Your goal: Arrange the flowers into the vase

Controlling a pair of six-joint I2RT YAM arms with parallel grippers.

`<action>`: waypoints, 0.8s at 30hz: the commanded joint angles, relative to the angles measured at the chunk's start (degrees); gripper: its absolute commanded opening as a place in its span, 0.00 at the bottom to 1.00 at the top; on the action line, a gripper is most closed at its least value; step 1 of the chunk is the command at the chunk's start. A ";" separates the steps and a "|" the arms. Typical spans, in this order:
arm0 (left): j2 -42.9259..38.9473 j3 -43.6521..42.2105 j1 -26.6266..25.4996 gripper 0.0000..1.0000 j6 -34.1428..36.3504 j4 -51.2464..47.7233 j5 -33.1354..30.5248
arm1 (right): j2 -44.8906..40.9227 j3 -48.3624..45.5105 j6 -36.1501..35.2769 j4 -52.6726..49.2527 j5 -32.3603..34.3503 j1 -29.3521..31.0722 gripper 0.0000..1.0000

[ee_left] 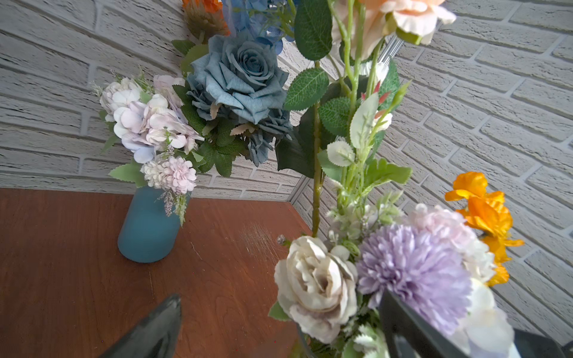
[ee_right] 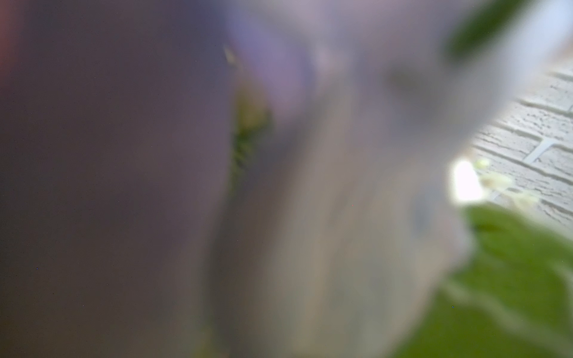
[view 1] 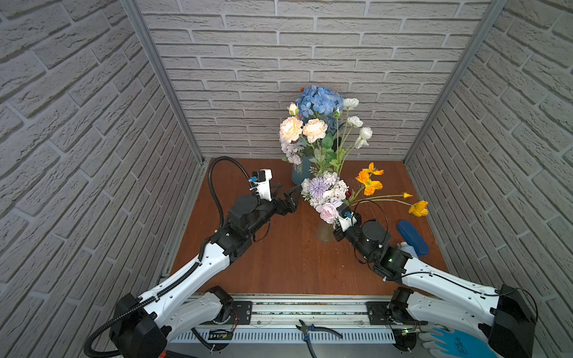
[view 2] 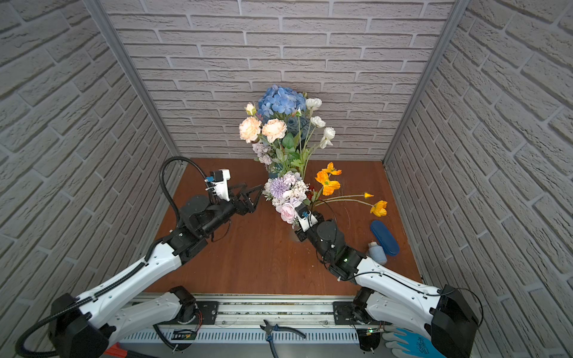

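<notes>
While the left pincer point(view 1: 290, 188) hangs with its jaws spread wide and nothing between them, the pastel bunch point(view 1: 324, 193) of lilac, cream and pink blooms sits just past its fingertips. In the left wrist view one dark finger point(ee_left: 409, 328) overlaps the lilac pompon point(ee_left: 412, 266); whether they touch cannot be told. Farther ahead of this pincer, toward the back wall, the blue vase point(view 1: 300, 173) stands upright on the wooden table point(view 1: 279, 263). It holds the blue hydrangea point(view 1: 319, 100), pale lilac-white blooms point(view 1: 362, 134) and a blue rose point(ee_left: 242, 77).

The right pincer point(view 1: 336, 232) is buried beneath the pastel bunch, with only its base showing beside the mouth of a clear glass vase point(view 1: 324, 234). Its jaws are closed, but petals hide them, so what they grip cannot be told. Its wrist view is a blur of lilac and green pressed close to the lens.

From just beside the right pincer the orange-yellow poppies point(view 1: 369, 183) fan outward toward the side wall on long, nearly level stems. Behind this pincer, alongside its forearm, a blue case point(view 1: 412, 237) and a small bottle point(view 1: 406, 248) sit on the table.
</notes>
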 commanded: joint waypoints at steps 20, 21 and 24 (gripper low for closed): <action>-3.09 -1.75 -0.32 0.98 0.32 2.30 -1.16 | -1.31 -5.39 10.27 -1.77 2.49 0.17 0.06; -3.22 -1.75 -0.35 0.98 0.19 2.31 -1.08 | -0.98 -5.23 10.20 -2.21 2.33 0.17 0.06; -3.39 -1.89 -0.30 0.98 0.14 2.39 -1.15 | 0.14 -4.63 9.73 -3.53 2.41 0.16 0.06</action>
